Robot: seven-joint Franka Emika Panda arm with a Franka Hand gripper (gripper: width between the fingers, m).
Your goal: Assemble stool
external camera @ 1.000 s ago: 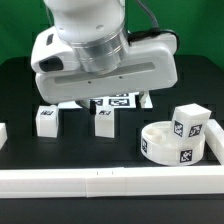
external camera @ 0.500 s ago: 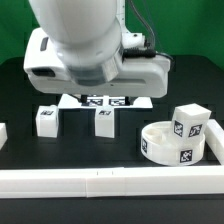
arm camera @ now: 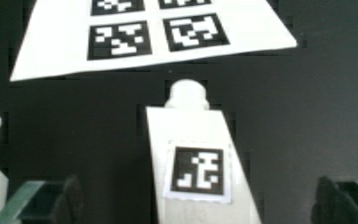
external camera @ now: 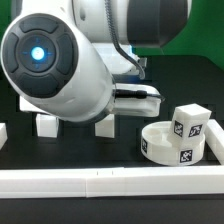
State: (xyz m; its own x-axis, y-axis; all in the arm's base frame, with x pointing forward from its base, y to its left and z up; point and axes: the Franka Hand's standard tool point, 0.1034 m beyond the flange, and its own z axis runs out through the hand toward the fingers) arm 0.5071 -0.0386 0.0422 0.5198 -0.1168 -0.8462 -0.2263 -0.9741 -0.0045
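Arm [external camera: 100, 40] showing glossy white rounded shell; dark round end cap [external camera: 40, 56] glowing blue at centre; thin black cable [external camera: 135, 58] running alongside; jaws showing dark grey tips.

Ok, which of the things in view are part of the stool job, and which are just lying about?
Stool job:
round seat
leg at the seat
leg at the exterior view's left
leg beside it

Lying about:
marker board
border rail
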